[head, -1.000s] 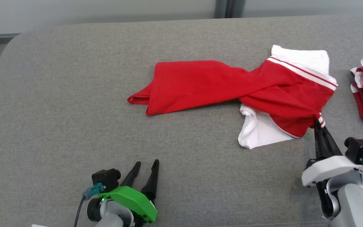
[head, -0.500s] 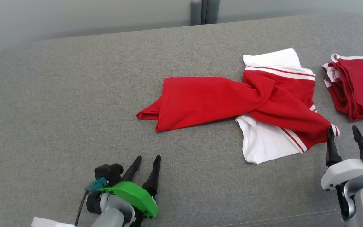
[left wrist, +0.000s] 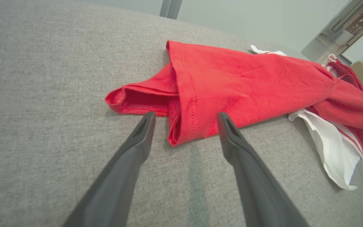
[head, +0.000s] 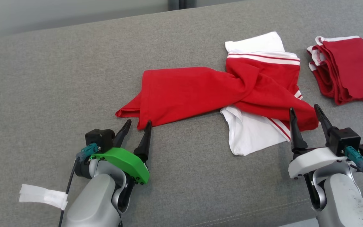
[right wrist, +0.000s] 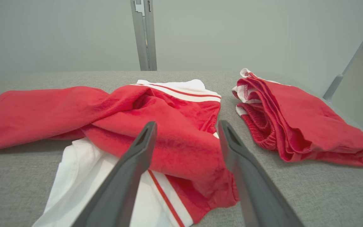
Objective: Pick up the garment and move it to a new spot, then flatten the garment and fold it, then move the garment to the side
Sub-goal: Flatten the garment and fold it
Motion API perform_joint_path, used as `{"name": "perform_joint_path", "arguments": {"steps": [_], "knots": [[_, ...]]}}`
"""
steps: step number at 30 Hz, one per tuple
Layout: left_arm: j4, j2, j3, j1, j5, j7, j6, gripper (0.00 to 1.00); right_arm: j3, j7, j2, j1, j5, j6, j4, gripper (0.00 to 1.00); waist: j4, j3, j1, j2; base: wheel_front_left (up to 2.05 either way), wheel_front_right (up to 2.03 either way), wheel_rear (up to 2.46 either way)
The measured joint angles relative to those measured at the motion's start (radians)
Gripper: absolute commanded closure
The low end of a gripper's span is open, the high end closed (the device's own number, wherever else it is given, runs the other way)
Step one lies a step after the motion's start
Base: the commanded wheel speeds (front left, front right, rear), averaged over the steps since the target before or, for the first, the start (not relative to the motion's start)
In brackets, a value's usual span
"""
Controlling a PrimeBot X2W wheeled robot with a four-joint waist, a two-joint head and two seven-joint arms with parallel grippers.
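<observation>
A red and white garment [head: 194, 91] lies twisted across the grey cushion [head: 58, 78], red body to the left, white panel and striped hem to the right. My left gripper [head: 138, 122] stands open just in front of its near left corner, and the red hem [left wrist: 184, 126] lies between the fingers at their tips. Open too, my right gripper [head: 304, 108] has its tips straddling the red end of the garment [right wrist: 175, 126] near the white panel [right wrist: 83, 176]. Neither gripper holds anything.
A second red garment [head: 345, 69] lies folded at the far right of the cushion, close to my right gripper, also seen beside it [right wrist: 295, 126]. A white tape strip [head: 43, 195] hangs from my left forearm. A grey wall with a metal post [right wrist: 143, 34] stands behind.
My right gripper has opened and let go of the garment's striped end, which now lies on the cushion. My left gripper has come forward to the garment's near corner. The head camera has shifted.
</observation>
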Motion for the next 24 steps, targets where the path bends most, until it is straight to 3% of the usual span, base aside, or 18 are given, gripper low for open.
{"name": "perform_joint_path", "arguments": {"steps": [7, 8, 10, 15, 21, 24], "knots": [[0.036, 0.005, -0.011, -0.025, 0.008, 0.0, 0.0, 0.0, 0.024, 0.0, 0.002, -0.006, 0.015, 0.0, -0.011, 0.0, -0.052, 0.038, 0.0, 0.0, 0.0, 0.0, 0.0], [0.035, 0.005, -0.013, -0.025, 0.008, 0.0, 0.0, 0.3, 0.023, 0.0, 0.002, -0.006, 0.015, 0.0, -0.012, 0.0, -0.057, 0.042, 0.0, 0.0, 0.0, 0.0, 0.0], [0.016, 0.005, -0.013, -0.026, 0.008, 0.0, 0.0, 1.0, 0.021, 0.0, 0.002, -0.005, 0.016, 0.0, -0.015, 0.0, -0.064, 0.048, 0.0, 0.0, 0.0, 0.0, 0.0], [-0.037, 0.014, -0.022, -0.027, 0.024, 0.0, 0.0, 1.0, 0.019, 0.0, 0.003, -0.004, 0.049, 0.0, -0.023, 0.0, -0.064, 0.057, 0.0, 0.0, 0.0, 0.0, 0.0], [-0.216, 0.052, 0.067, -0.13, 0.132, 0.0, 0.0, 1.0, 0.044, 0.0, 0.004, -0.015, 0.061, 0.0, -0.035, 0.0, -0.057, 0.077, 0.0, 0.0, 0.0, 0.0, 0.0], [-0.203, 0.082, 0.1, -0.209, 0.167, 0.0, 0.0, 1.0, 0.076, 0.0, 0.004, -0.031, 0.069, 0.0, -0.034, 0.0, -0.07, 0.087, 0.0, 0.0, 0.0, 0.0, 0.0]]}}
